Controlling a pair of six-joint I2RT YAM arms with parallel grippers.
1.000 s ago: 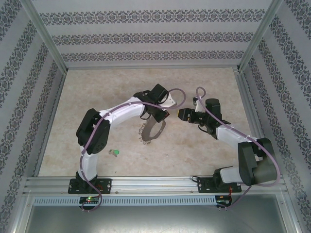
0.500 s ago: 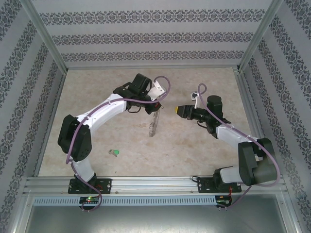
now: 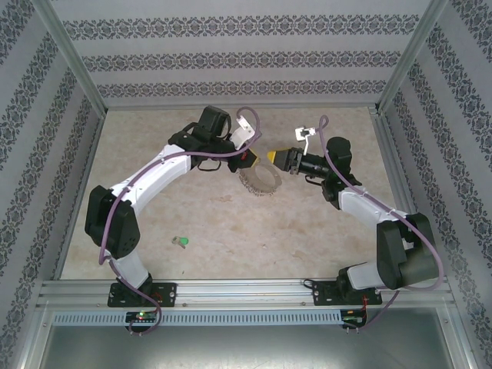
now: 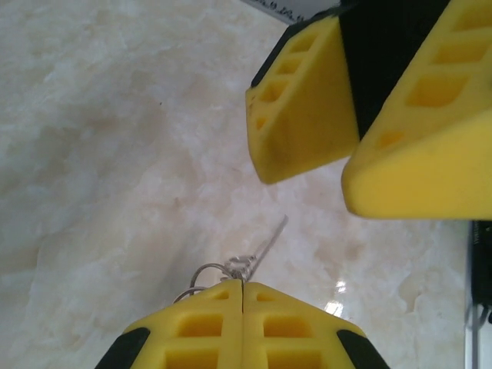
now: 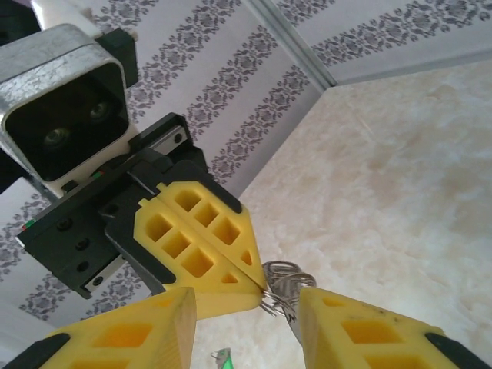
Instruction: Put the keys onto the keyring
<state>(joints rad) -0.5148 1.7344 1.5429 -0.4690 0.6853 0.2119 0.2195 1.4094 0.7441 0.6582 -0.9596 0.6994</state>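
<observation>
The left gripper [image 3: 249, 161] clamps the keyring [image 3: 260, 183]; green key [image 3: 181, 242] loose on table [image 3: 307, 238].

Pale marbled bench [image 3: 307, 238], hemmed by grey-patterned striped walls [image 3: 231, 54]; aluminium rail [image 3: 231, 292] along the near edge.

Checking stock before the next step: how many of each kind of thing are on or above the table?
green key: 1
keyring: 1
grippers: 2, the left gripper and the right gripper
Total: 4

One keyring [image 3: 259, 183], one green key [image 3: 181, 241]
</observation>
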